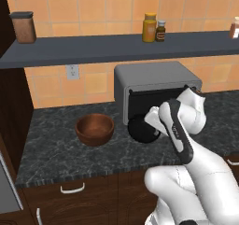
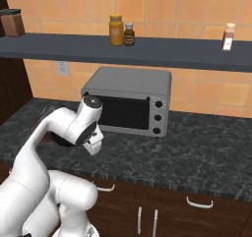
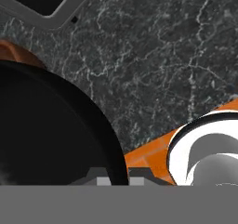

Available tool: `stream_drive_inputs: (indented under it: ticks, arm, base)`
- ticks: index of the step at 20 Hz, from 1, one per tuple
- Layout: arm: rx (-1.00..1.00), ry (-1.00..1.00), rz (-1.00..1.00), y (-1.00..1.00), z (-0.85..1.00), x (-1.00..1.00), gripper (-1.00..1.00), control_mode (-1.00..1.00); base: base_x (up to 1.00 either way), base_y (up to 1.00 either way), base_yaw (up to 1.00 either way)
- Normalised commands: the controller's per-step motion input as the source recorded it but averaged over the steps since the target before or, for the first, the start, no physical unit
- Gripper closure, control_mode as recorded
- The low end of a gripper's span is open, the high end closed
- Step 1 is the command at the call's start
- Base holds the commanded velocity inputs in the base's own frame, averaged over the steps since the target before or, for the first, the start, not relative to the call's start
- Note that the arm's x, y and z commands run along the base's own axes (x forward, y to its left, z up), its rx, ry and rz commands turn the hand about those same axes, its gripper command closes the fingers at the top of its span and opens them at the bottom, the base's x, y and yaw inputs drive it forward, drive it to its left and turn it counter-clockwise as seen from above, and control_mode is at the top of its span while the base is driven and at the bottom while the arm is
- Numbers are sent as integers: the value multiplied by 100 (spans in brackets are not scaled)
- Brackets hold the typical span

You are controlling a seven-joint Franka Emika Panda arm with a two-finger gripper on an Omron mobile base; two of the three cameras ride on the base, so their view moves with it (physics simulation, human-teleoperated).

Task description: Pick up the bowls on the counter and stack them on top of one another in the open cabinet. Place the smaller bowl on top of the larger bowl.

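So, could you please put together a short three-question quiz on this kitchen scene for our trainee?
1. True or false: the brown wooden bowl already sits on the grey shelf.
2. Which stands right behind the black bowl? A) a fridge B) the toaster oven C) a kettle
3. Fill in: on the shelf, beside the yellow jar, stands a small dark ____.

Key
1. False: it rests on the counter, left of the black bowl.
2. B.
3. Bottle.
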Motion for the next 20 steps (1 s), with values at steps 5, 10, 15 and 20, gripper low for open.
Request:
stream_drive_inputs:
  ticks: [5,10,15,20]
  arm:
    - [0,0,-1,84,23,33,100,-100]
    - [-8,0,-2,69,26,51,100,-100]
    - [-1,3,-3,74,15,59,100,-100]
    - [0,0,-2,56,0,47,100,-100]
  base:
    - [0,0,0]
    - [0,0,0]
    - [0,0,0]
    - [0,0,0]
